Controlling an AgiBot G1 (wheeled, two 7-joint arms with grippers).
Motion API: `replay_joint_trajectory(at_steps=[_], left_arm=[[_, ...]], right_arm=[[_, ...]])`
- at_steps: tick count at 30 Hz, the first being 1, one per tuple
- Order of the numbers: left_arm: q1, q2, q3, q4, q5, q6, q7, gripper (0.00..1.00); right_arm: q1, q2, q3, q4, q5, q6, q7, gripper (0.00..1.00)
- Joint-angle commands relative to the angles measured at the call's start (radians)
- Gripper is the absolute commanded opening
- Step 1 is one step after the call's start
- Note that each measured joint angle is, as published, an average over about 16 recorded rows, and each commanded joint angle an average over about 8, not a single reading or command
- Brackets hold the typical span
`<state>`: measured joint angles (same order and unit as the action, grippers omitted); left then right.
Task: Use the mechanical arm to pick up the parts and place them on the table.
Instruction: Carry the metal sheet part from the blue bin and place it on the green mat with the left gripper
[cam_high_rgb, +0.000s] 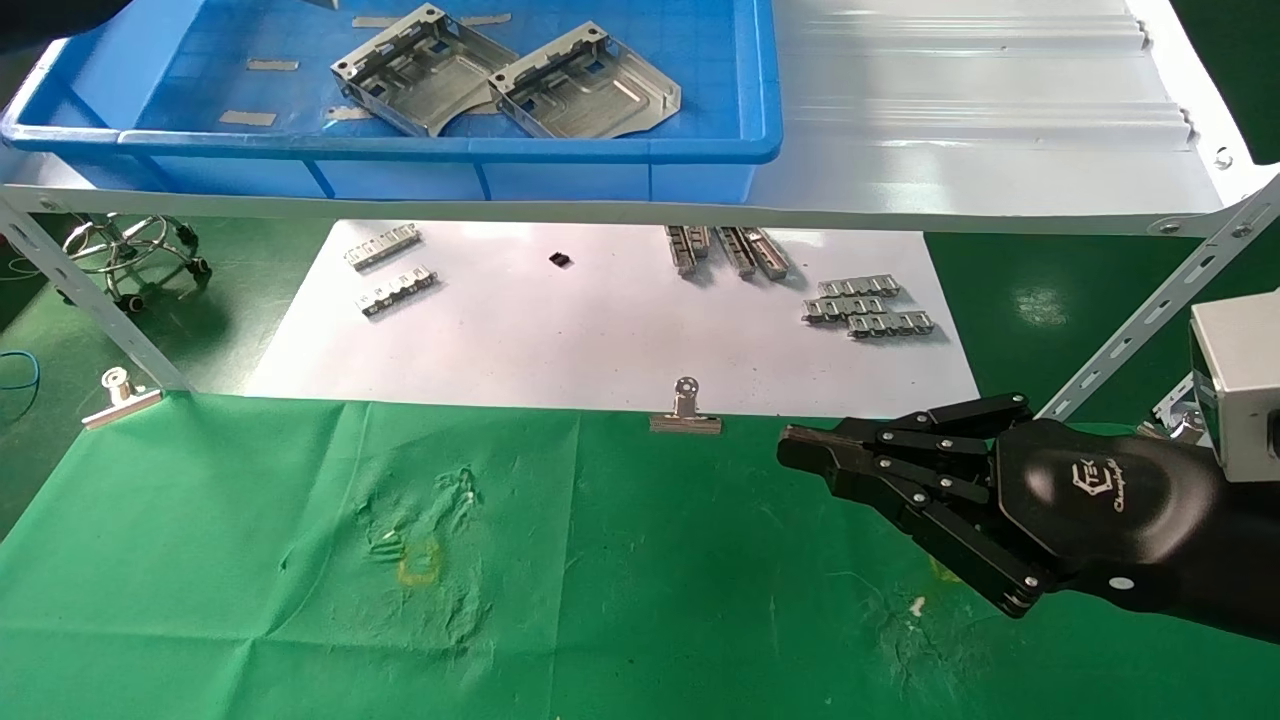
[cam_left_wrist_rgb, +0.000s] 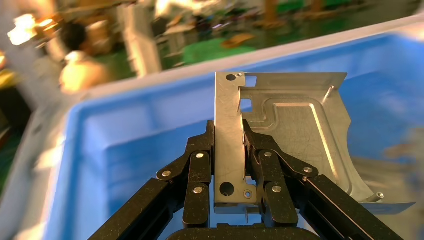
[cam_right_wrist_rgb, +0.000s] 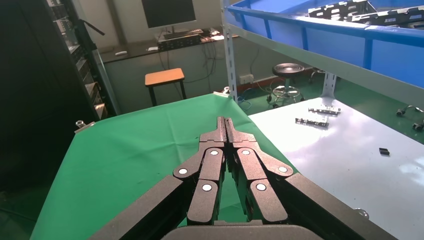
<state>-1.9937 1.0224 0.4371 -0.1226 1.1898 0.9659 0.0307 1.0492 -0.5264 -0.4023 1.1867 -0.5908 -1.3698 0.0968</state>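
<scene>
Right gripper (cam_high_rgb: 800, 450), black with jointed fingers, hangs high over the green table (cam_high_rgb: 250, 600) at its right side, fingertips pressed together with nothing between them; the right wrist view confirms the tips meet (cam_right_wrist_rgb: 225, 125). Left gripper (cam_left_wrist_rgb: 229, 150) is out of the head view; its wrist camera shows it clamped on the flat edge of one part (cam_left_wrist_rgb: 300, 135), a silver stamped plate held upright above the blue bin (cam_left_wrist_rgb: 125, 140). Two more parts (cam_high_rgb: 425, 68) (cam_high_rgb: 585, 85) lie side by side in that blue bin on the white shelf (cam_high_rgb: 1000, 130). Below the shelf, white paper sheet (cam_high_rgb: 600, 330) carries toothed metal strips (cam_high_rgb: 868, 308); a binder clip (cam_high_rgb: 686, 412) sits at the cloth's far edge
</scene>
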Motion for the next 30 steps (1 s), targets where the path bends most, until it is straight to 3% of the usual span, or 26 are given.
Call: replay_joint_trajectory(at_steps=[1,8,16,22,30], left_arm=[[0.004,-0.017,-0.011,-0.016,-0.019,0.066,0.017,0.00],[0.045,-0.090,-0.019,-0.073,-0.051,0.373,0.072,0.00],[0.104,-0.144,-0.023,-0.119,-0.084,0.589,0.143,0.00],[0.186,-0.190,0.016,-0.264,-0.141,0.637,0.184,0.00],[0.297,-0.289,0.127,-0.492,-0.232,0.634,0.244,0.00]], right_arm=[[0.000,0.000,0.000,0.000,0.000,0.000,0.000,0.00],[0.000,0.000,0.000,0.000,0.000,0.000,0.000,0.00],[0.000,0.000,0.000,0.000,0.000,0.000,0.000,0.00],[0.000,0.000,0.000,0.000,0.000,0.000,0.000,0.00],[0.000,0.000,0.000,0.000,0.000,0.000,0.000,0.00]])
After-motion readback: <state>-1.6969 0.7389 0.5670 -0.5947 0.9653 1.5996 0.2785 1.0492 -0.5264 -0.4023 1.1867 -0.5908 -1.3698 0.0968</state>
